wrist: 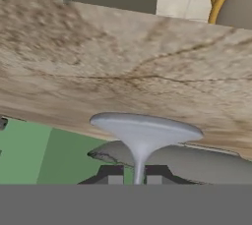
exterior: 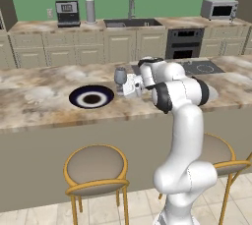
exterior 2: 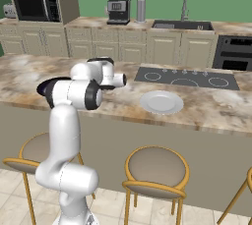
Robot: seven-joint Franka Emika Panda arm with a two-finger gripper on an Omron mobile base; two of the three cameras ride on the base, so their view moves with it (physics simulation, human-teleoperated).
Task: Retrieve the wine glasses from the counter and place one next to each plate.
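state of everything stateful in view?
hand: open around wine glass stem
wine glass: upright, beside black plate, foot on or just above the island top, cannot tell
black plate: flat on island
white plate: flat on island, no glass next to it
microwave: door closed

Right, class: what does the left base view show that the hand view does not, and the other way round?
Left base view: the black round plate with a white ring and the grey-blue stemmed wine glass with its rounded bowl. Hand view: its round foot and thin stem, with the tool open around the stem. Both: the glass and the marbled island top.
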